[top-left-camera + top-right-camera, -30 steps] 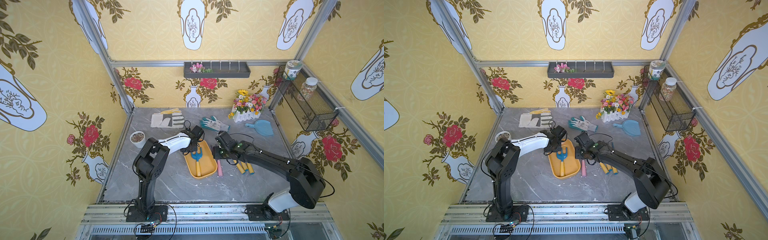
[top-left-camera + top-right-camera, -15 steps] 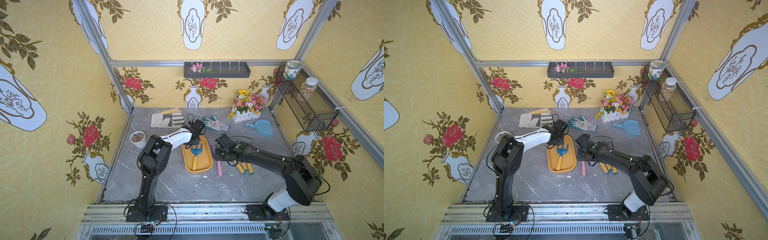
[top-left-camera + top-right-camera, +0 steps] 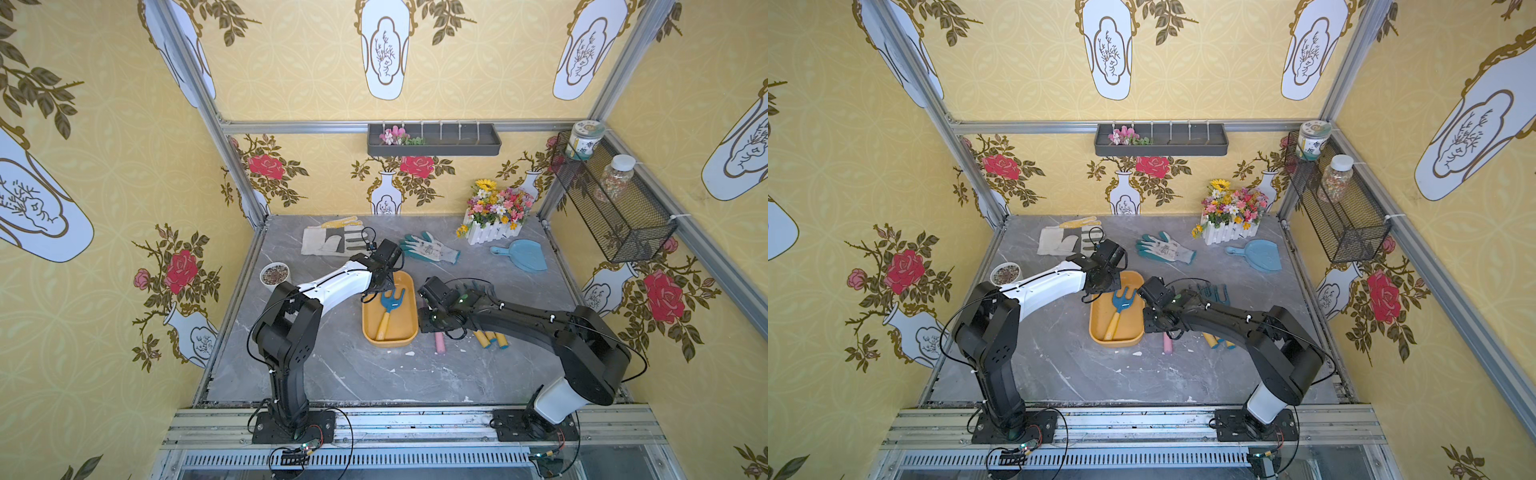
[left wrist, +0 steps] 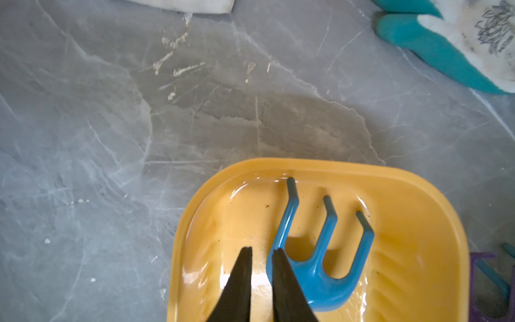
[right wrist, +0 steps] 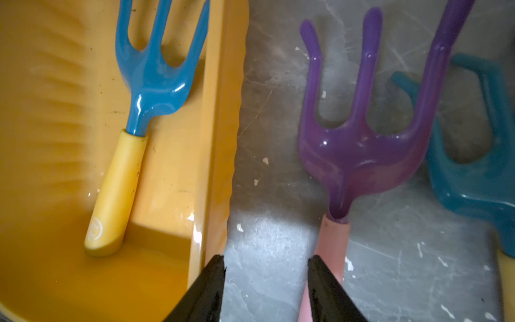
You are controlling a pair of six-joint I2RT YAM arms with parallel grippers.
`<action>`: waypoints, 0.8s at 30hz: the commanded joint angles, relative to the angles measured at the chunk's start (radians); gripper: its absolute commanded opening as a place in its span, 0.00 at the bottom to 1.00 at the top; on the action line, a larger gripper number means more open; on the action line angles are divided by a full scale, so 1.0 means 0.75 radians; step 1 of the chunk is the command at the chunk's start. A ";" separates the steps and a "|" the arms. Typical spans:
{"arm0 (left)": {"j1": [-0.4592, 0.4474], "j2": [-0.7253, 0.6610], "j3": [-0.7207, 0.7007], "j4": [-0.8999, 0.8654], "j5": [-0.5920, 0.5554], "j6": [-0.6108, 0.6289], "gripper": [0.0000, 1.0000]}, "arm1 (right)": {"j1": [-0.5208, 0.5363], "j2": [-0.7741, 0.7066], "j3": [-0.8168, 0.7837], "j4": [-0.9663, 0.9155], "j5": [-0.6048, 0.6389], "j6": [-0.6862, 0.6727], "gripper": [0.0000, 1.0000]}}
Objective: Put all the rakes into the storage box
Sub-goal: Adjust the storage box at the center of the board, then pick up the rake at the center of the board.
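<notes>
Rail of aluminium nearest, bearing two arms; beyond it the grey marbled table, flecked with white crumbs; right gripper released, jaws apart and empty, one tip by the rim of the storage box, the other over the pink handle of the purple rake, which lies on the table just beside the box; the right arm hides most of this rake and a teal tool in both top views; blue rake, yellow-handled, lies inside the box; left gripper over the box's far end, jaws nearly together, grasping nothing, just beside the blue head; farther: one gravel bowl, pale work gloves, teal-and-white glove, one blue dustpan, one flower planter; walls papered yellow with roses; one grey trough; one wire basket holding two jars.
</notes>
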 commanded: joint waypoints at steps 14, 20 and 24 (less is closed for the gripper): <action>-0.008 -0.359 -0.287 0.348 0.032 -0.093 0.34 | -0.281 -0.069 -0.014 -0.284 0.332 0.196 0.61; -0.006 -0.472 -0.378 0.418 -0.019 -0.104 0.43 | -0.350 -0.041 -0.068 -0.254 0.229 0.138 0.61; -0.006 -0.458 -0.373 0.410 -0.020 -0.114 0.43 | -0.362 -0.001 -0.081 -0.235 0.200 0.104 0.61</action>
